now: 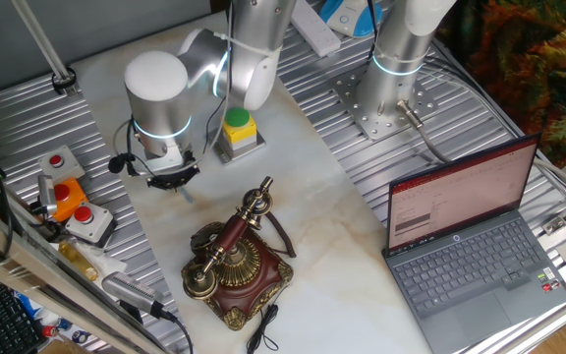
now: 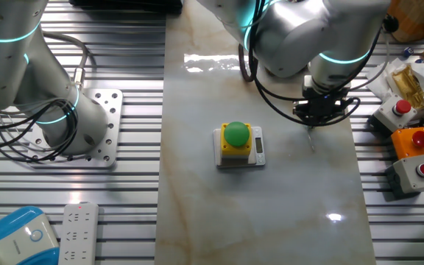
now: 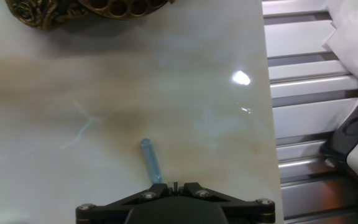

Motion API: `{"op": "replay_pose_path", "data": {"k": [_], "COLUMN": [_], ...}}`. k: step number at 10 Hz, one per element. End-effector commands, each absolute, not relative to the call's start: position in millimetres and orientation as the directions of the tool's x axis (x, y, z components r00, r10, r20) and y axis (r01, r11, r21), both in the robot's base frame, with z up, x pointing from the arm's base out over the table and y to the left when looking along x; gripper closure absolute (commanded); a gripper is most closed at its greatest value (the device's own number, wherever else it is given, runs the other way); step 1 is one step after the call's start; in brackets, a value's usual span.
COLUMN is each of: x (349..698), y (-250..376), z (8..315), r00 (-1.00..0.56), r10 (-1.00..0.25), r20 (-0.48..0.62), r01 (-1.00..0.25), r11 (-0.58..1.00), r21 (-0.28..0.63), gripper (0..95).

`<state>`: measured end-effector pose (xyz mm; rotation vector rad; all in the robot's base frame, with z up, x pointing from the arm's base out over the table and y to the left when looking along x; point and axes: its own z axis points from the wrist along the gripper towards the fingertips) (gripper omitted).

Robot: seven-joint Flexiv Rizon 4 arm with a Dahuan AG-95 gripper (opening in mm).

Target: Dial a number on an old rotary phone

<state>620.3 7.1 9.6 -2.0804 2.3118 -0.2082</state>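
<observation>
The claw [image 3: 157, 182] pinches a thin blue stick [image 3: 150, 159], hovering over the table [image 3: 185, 99] near the phone [image 1: 236, 260].

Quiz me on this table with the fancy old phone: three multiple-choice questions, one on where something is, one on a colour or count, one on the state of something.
1. Where is the hand relative to the old rotary phone?
A. Pressing its dial
B. Off to one side, not touching it
C. Lifting its handset

2. What colour is the button on the yellow box?
A. Green
B. Red
C. Blue

3. The phone's handset is:
A. Resting on the cradle
B. Lying on the marble
C. Held in the hand

Answers: 1 B, bare marble lies between them; 2 A, a green dome shows in both fixed views; 3 A, it lies across the top of the phone.
</observation>
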Motion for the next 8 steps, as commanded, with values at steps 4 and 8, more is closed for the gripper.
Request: {"op": "replay_pose_path", "data": {"k": [4,8], "x": [620.8,620.8], "y": [6.5,6.5], "z": [8.3,8.3], "r00": [-0.12,-0.126], "r10": [-0.99,-0.99], "r20": [0.077,0.058], "r01": [-0.987,-0.981], "r11": [0.111,0.116], "r21": [-0.117,-0.153], "gripper": [95.0,95.0]}}
